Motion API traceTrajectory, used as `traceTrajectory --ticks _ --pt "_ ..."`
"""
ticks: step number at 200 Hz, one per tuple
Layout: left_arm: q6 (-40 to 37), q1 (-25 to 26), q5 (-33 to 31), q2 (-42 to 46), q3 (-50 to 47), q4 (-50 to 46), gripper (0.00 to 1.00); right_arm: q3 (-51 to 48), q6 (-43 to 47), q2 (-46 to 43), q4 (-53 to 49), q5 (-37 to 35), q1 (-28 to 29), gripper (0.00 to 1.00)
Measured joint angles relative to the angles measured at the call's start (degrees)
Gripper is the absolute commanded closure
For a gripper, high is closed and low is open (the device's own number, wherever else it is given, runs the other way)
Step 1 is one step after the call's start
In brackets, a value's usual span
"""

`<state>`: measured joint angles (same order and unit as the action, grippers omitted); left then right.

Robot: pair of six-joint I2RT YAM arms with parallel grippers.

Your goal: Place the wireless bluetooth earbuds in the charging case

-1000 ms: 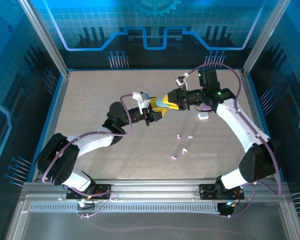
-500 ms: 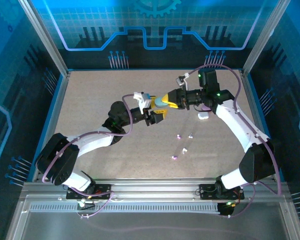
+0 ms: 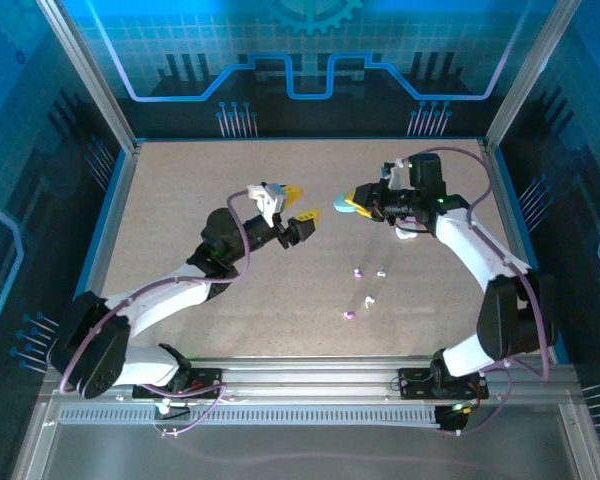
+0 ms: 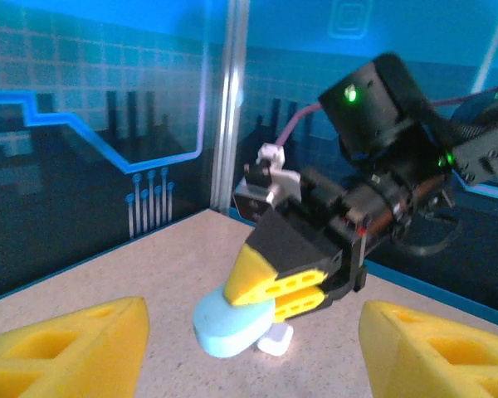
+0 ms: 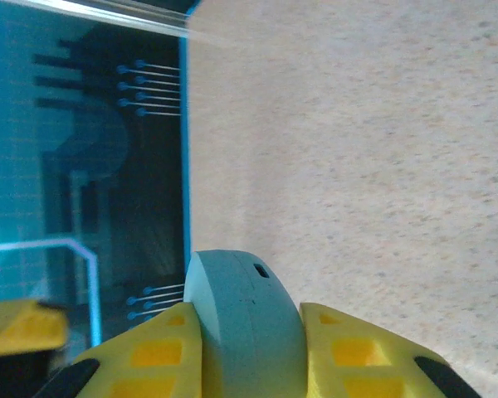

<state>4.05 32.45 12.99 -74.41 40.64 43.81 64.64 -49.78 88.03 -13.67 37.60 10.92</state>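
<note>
- Top view: left gripper [image 3: 302,202] sits at 12 o'clock of the table [image 3: 180,200] centre, yellow fingers spread, nothing between them.
- Right gripper [image 3: 348,205] is at 3 o'clock of the left one, a clear gap apart, tips facing it, pinching a light-blue case [image 3: 339,198] off the table.
- White case [image 3: 408,232] lies on the table at 4 o'clock of the right gripper, partly under that arm.
- Four tiny earbuds [image 3: 368,300] lie loose on the table at 5 o'clock of the centre, pinkish and white, close together, well apart from both grippers and both cases.
- Left wrist view: own yellow fingers [image 4: 75,344] at 8 and 4 o'clock, wide apart, empty.
- Right gripper comes in from 2 o'clock, its yellow pads [image 4: 274,286] clamped on the light-blue case, which hangs high above the table; the white case is just behind it at 4 o'clock.
- Right wrist view: light-blue case stands on edge at 6 o'clock, squeezed between the two yellow pads [image 5: 349,352], a small slot on its rim; bare table runs from 12 to 4 o'clock.
</note>
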Motion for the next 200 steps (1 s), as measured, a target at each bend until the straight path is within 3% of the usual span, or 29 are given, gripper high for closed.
traceTrajectory --ticks 28,62,127,200 --pt "3.98 -1.81 -3.91 1.2 7.5 -15.5 0.31 1.38 2.27 9.53 -0.57 -1.46 0.04 0.8" --pt "7.56 -4.35 -5.7 2.21 10.71 -24.52 0.29 4.33 4.5 18.73 -1.92 -2.38 1.22 0.8" --pt "9.18 -5.09 -5.73 2.93 10.62 -29.92 0.27 15.63 6.14 30.71 -2.82 -2.82 4.81 0.79" --pt "9.62 -5.25 -5.7 3.23 10.62 -30.69 0.27 22.43 6.8 38.03 -5.62 -2.97 6.12 0.73"
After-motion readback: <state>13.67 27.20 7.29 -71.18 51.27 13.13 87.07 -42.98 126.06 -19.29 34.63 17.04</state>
